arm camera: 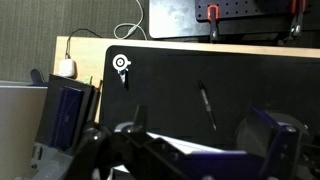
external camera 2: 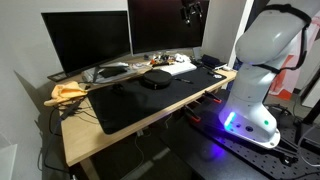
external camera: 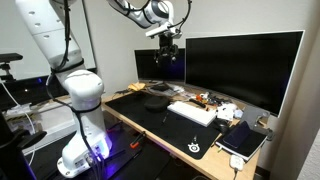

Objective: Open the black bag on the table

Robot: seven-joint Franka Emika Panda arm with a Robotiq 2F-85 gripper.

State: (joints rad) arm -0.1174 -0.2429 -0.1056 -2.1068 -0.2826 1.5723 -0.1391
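Note:
The black bag [external camera 2: 153, 80] is a small, low, soft pouch on the black mat near the middle of the table [external camera 2: 78, 135]. It also shows in an exterior view [external camera: 155, 101]. My gripper [external camera: 168, 52] hangs high above the table in front of the monitors, well above the bag, and it also shows in an exterior view [external camera 2: 192, 12]. In the wrist view its fingers [arm camera: 195, 150] stand wide apart with nothing between them. The bag partly shows in the wrist view.
A white keyboard [external camera: 192, 113] lies on the mat beside the bag. A dark notebook [external camera: 243, 138] sits at the desk end. Two monitors [external camera: 240, 65] stand behind. A pen [arm camera: 206, 105] and a white logo [arm camera: 120, 63] are on the mat. A yellowish cloth [external camera 2: 68, 92] lies at one end.

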